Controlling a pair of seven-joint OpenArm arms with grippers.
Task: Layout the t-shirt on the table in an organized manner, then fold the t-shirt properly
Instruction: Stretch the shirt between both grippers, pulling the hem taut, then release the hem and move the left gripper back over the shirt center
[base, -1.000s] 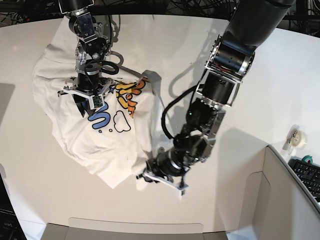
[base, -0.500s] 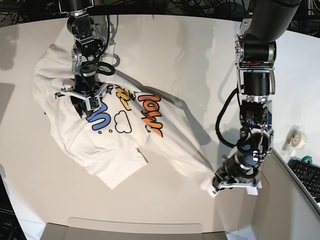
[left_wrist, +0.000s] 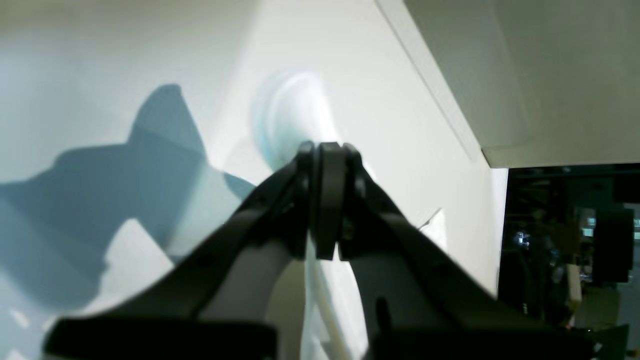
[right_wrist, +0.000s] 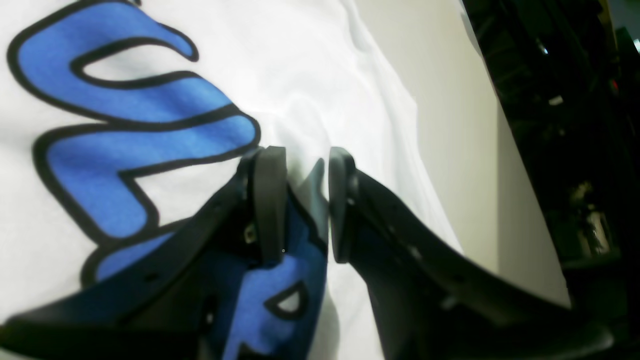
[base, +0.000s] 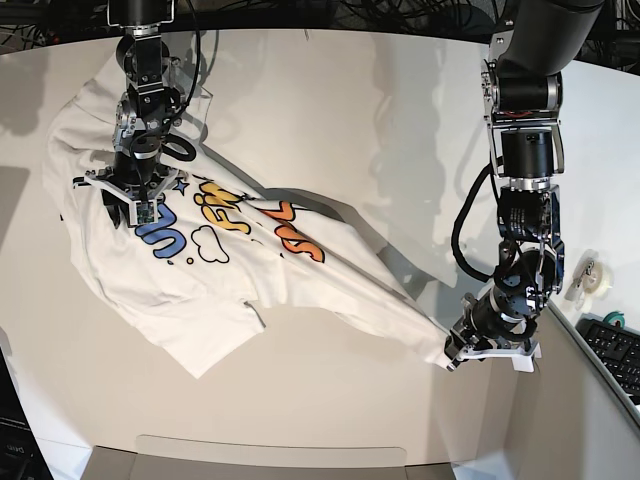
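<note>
The white t-shirt (base: 240, 290) with blue, yellow and orange letters lies stretched across the white table (base: 340, 90), from upper left to lower right. My right gripper (base: 130, 205) stands on the shirt beside the blue letter. In the right wrist view the gripper (right_wrist: 305, 200) is part open over the printed cloth (right_wrist: 320, 75). My left gripper (base: 455, 358) holds the shirt's lower right corner near the table's edge. In the left wrist view the gripper (left_wrist: 325, 160) is shut on blurred white fabric (left_wrist: 290, 110).
A grey box-like panel (base: 570, 400) stands just right of my left gripper and also shows in the left wrist view (left_wrist: 550, 65). A tape roll (base: 590, 275) and a keyboard (base: 615, 350) lie at the far right. A grey ledge (base: 270, 455) runs along the front edge.
My left gripper pulled the shirt's corner far to the right, drawing the bunched shirt out flat. My right gripper moved left and back with the printed part.
</note>
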